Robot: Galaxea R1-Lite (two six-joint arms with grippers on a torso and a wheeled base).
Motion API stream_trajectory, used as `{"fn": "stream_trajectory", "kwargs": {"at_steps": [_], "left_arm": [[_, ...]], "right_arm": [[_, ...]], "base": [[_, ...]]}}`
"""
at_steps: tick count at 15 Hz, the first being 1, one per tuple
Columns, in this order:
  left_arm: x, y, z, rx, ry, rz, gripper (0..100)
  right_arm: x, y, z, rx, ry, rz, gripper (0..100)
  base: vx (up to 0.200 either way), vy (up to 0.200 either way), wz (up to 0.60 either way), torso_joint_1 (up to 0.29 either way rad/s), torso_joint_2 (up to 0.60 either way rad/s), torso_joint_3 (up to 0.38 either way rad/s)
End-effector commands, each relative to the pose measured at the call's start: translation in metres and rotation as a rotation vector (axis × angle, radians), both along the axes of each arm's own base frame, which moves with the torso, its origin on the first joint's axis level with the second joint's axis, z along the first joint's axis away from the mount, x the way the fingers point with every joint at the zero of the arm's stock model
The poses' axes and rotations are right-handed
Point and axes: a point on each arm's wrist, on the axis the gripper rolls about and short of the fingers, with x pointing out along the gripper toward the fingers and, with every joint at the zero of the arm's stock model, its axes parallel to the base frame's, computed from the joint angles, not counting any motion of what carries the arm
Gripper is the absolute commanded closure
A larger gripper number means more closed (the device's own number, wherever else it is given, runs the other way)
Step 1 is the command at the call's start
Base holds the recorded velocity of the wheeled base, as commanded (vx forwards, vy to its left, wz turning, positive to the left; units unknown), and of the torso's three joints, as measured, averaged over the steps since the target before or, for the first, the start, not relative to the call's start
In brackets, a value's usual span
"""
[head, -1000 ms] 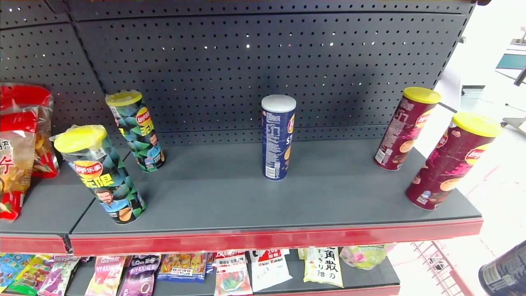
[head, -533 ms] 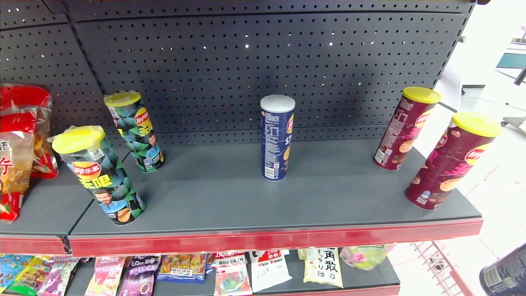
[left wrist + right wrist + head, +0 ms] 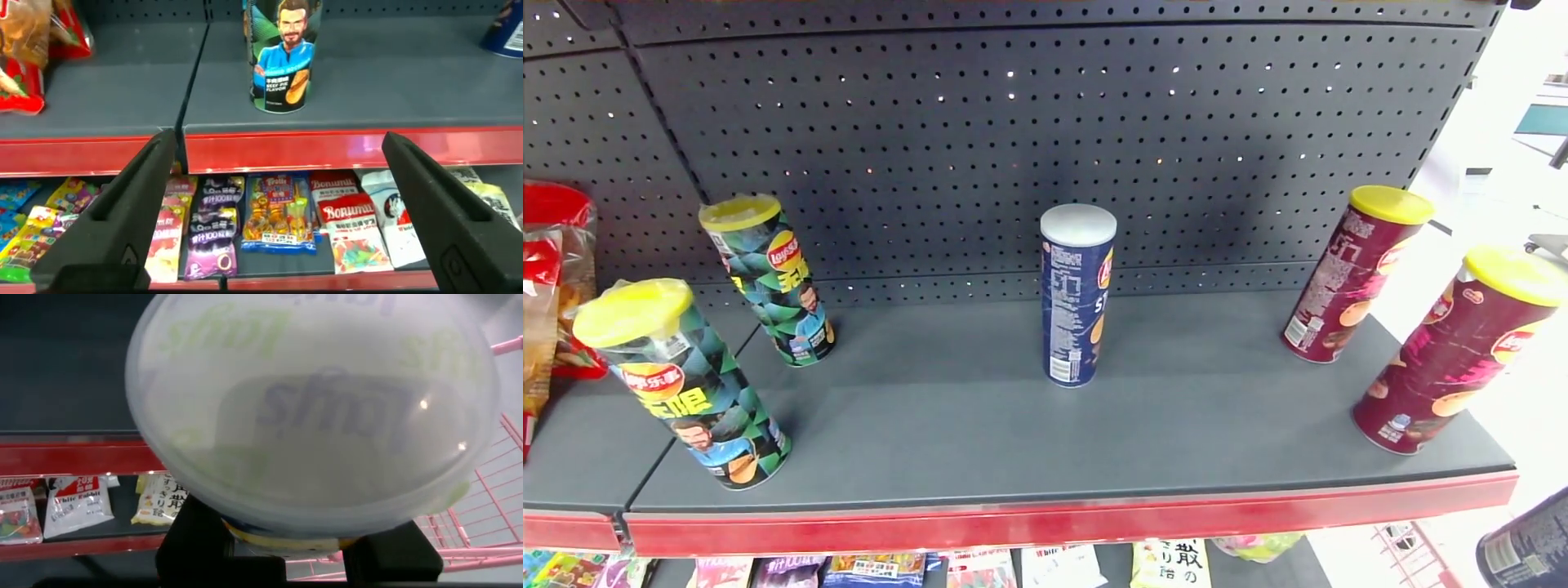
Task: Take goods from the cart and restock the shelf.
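Your right pincer [image 3: 302,559] is clamping the body of a dark blue chip can [image 3: 1523,543]. Its dark fingers [image 3: 216,547] are pressing on either side of the tube, and the can's translucent lid [image 3: 310,408] is facing the wrist camera. Just beside the held can, the pink wire cart [image 3: 498,490] is showing. The can is hanging lower than the red front edge [image 3: 1062,523] of the shelf [image 3: 947,425], off toward that shelf's right end. Above the pincer and to its left, the front maroon chip can [image 3: 1454,351] is standing nearest on the shelf, with the rear maroon chip can [image 3: 1356,273] behind it by the pegboard [image 3: 1013,147]. Farther left again, a blue chip can [image 3: 1077,298] with a pale lid is standing alone mid-shelf, well apart from the others. Your left pincer [image 3: 279,140] is hovering with its fingers [image 3: 122,220] spread wide and gripping nothing, level with the red edge. Straight ahead of it, the front green-patterned chip can [image 3: 282,53] is standing just past that edge, and the rear green-patterned chip can [image 3: 764,282] is standing deeper in. Snack bags [image 3: 547,269] are lying farther left, and sweet packets [image 3: 278,216] are lying on the lower shelf beneath the pincer.
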Motion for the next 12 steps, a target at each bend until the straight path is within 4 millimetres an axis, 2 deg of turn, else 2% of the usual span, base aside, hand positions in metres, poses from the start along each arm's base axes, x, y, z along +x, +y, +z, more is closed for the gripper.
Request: {"fn": "stream_trajectory", "kwargs": {"at_steps": [1,6,9,10,11,12], "left_arm": [[0.0,0.0,0.0,-0.001,0.001,0.001,0],[0.001,0.0,0.001,0.002,0.012,-0.002,0],[0.0,-0.002,0.001,0.021,0.0,-0.1,0],[-0.004,-0.003,0.03,0.032,-0.067,-0.166,0],[0.007,-0.004,0.089,-0.05,-0.028,-0.22,0],[0.016,-0.004,0.12,-0.085,-0.028,-0.236,0]], "right_arm": [[-0.003,0.0,-0.003,-0.008,-0.005,0.007,100],[-0.023,0.003,-0.017,-0.023,-0.093,0.136,100],[-0.035,0.004,-0.033,0.022,-0.147,0.206,100],[-0.04,0.005,-0.043,0.03,-0.165,0.262,100],[-0.041,0.005,-0.05,0.03,-0.163,0.27,100],[-0.041,0.005,-0.053,0.031,-0.157,0.273,100]], "base": [[0.0,0.0,0.0,0.0,0.0,0.0],[0.0,0.0,0.0,0.0,0.0,0.0],[0.0,0.0,0.0,0.0,0.0,0.0],[0.0,0.0,0.0,0.0,0.0,0.0],[0.0,0.0,0.0,0.0,0.0,0.0],[0.0,0.0,0.0,0.0,0.0,0.0]]}}
